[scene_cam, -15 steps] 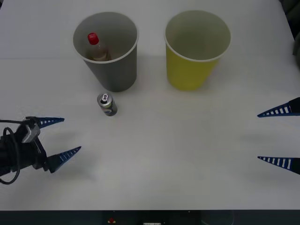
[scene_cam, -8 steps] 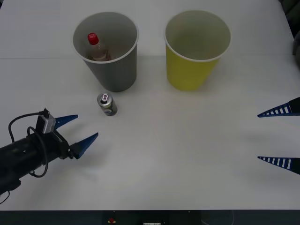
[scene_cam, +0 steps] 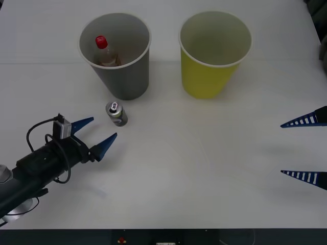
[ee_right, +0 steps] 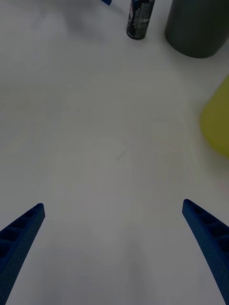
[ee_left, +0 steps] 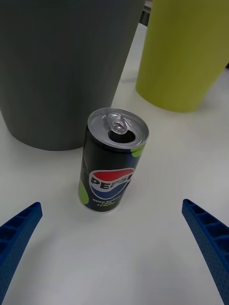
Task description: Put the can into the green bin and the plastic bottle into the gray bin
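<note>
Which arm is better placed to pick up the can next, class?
Left. The left gripper is open just short of the can, facing it; the right gripper sits far off at the table's edge.

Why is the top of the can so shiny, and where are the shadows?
Left wrist view: the small dark metal can has a silver lid catching room light, its printed label sharp. Front view: a soft shadow lies beside the dark gray cup-shaped bin on the white table.

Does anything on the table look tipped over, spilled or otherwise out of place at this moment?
Nothing stands out. The can stands upright on the table, opened, with no spill around it; the plastic bottle sits inside the gray bin, and the green bin stands upright beside it.
</note>
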You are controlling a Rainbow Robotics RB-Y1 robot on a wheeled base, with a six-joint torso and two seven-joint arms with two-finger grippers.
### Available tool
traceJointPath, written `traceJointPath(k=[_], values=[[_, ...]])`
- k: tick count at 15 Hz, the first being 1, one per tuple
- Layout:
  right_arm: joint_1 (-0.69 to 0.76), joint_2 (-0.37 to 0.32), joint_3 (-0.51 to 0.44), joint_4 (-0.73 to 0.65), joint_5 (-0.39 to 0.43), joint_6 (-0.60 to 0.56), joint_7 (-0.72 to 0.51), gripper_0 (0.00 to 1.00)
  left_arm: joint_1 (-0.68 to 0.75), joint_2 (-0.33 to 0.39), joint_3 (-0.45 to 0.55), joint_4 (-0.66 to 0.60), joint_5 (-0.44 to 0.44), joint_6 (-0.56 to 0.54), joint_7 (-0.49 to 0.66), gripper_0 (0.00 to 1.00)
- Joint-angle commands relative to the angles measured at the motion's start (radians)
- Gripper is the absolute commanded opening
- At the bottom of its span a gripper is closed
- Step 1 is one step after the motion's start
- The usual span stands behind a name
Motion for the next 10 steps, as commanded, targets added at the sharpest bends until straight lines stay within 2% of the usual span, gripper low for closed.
traceJointPath(k=[1, 4, 10], values=[[0.0, 0.0, 0.0, 0.0, 0.0, 0.0, 0.0, 1.0, -0.03, -0.044, 0.0, 0.035, 0.0, -0.001, -0.012, 1.0], [0.0, 0.0, 0.0, 0.0, 0.0, 0.0, 0.0, 1.0, -0.079, -0.091, 0.0, 0.098, -0.01, -0.001, -0.031, 1.0], [0.0, 0.0, 0.0, 0.0, 0.0, 0.0, 0.0, 1.0, -0.151, -0.137, -0.008, 0.17, -0.011, 0.01, -0.052, 1.0]])
